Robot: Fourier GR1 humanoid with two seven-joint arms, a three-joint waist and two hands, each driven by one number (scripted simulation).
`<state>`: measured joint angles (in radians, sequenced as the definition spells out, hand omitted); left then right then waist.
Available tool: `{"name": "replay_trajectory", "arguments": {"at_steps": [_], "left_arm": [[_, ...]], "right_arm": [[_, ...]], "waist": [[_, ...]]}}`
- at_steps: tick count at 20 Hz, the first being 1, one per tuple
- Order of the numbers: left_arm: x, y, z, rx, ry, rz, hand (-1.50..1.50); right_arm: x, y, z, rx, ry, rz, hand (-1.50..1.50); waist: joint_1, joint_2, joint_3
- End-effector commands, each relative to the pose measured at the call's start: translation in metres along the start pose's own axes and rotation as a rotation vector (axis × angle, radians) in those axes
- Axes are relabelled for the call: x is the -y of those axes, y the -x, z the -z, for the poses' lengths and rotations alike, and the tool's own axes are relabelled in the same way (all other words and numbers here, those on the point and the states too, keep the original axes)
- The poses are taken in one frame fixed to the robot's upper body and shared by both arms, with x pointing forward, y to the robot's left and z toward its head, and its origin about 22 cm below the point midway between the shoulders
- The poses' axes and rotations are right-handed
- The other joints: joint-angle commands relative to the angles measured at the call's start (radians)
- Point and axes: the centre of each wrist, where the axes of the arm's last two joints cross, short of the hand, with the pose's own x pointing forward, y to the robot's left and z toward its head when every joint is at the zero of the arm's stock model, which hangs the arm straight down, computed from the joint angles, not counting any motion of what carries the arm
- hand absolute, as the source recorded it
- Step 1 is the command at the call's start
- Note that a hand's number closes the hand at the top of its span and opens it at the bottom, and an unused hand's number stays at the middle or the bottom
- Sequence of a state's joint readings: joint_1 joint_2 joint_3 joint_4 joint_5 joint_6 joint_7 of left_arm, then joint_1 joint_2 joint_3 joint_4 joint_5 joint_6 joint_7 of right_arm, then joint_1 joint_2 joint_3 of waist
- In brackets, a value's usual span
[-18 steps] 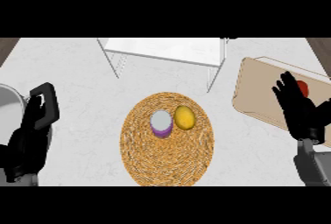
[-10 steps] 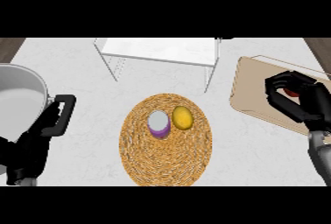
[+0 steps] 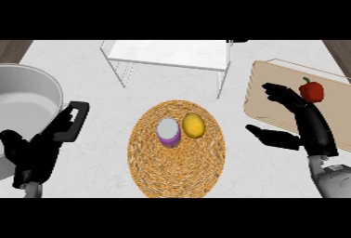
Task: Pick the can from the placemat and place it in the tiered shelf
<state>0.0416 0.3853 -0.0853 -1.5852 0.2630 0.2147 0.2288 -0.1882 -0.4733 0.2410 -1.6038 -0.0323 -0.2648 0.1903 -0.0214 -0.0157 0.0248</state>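
A purple can (image 3: 168, 132) with a silver top stands upright on the round woven placemat (image 3: 177, 165), with a yellow lemon (image 3: 194, 125) close to its right side. The white tiered shelf (image 3: 171, 56) stands at the back, behind the placemat. My right hand (image 3: 300, 122) is open to the right of the placemat, fingers spread over the cutting board's edge, thumb pointing toward the mat. At the lower left my left hand (image 3: 35, 155) rests open beside the pot's handle. Neither hand touches the can.
A large grey pot (image 3: 21, 100) with a black handle (image 3: 75, 122) sits at the left edge. A beige cutting board (image 3: 269, 87) at the right carries a red bell pepper (image 3: 311, 90).
The pot has moved, showing more of itself at the left. My right hand has opened and come down and left toward the placemat. The left hand moved a little right by the pot handle.
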Motion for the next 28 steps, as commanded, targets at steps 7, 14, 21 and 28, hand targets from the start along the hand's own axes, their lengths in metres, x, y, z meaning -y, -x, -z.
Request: {"name": "replay_trajectory", "arguments": {"at_steps": [7,14,21,28], "left_arm": [[0.005,0.039,-0.002,-0.175,0.059,-0.038,0.00],[0.018,0.029,-0.002,-0.183,0.080,-0.037,0.00],[0.025,0.021,0.011,-0.174,0.084,-0.031,0.00],[0.027,0.034,0.012,-0.192,0.080,-0.040,0.00]], "right_arm": [[-0.018,-0.077,-0.018,0.004,-0.304,-0.099,-1.50],[-0.048,-0.127,-0.018,-0.139,-0.294,-0.234,-1.50],[-0.096,-0.157,0.001,-0.229,-0.205,-0.371,-1.50],[-0.143,-0.168,0.007,-0.333,-0.274,-0.433,-1.50]], "waist": [[0.010,0.014,-0.030],[0.028,0.013,-0.030],[0.033,0.019,-0.029],[0.024,0.019,-0.029]]}}
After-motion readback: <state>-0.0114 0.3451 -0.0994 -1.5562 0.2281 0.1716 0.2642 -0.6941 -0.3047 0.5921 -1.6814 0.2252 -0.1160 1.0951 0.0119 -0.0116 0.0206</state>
